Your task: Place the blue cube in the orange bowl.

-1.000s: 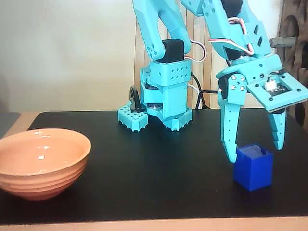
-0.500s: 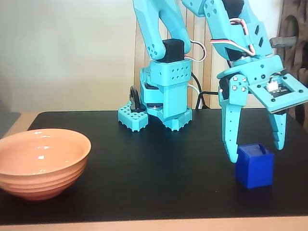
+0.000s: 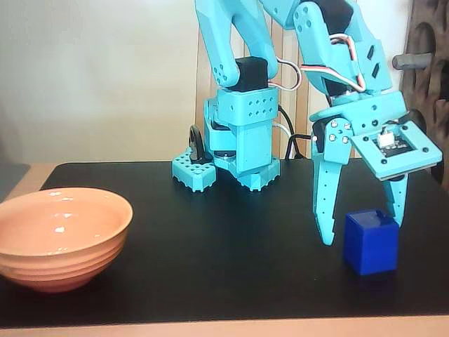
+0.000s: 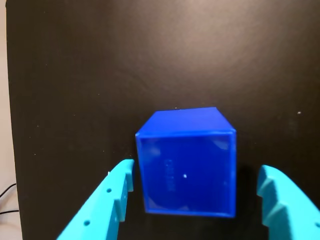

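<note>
The blue cube [image 3: 371,241] sits on the black table at the right in the fixed view. In the wrist view it [image 4: 186,165] lies between my two turquoise fingers, with a gap on each side. My gripper [image 3: 363,228] is open, lowered around the cube, one finger [image 3: 325,200] left of it and the other behind its right edge; the tips hang close to the tabletop. In the wrist view the gripper [image 4: 196,187] straddles the cube without touching it. The orange bowl [image 3: 59,237] stands empty at the far left of the table.
The arm's base [image 3: 235,151] is clamped at the back middle of the black table [image 3: 224,232]. A dark wooden object [image 3: 428,63] stands at the far right behind the arm. Bare black tabletop lies between cube and bowl.
</note>
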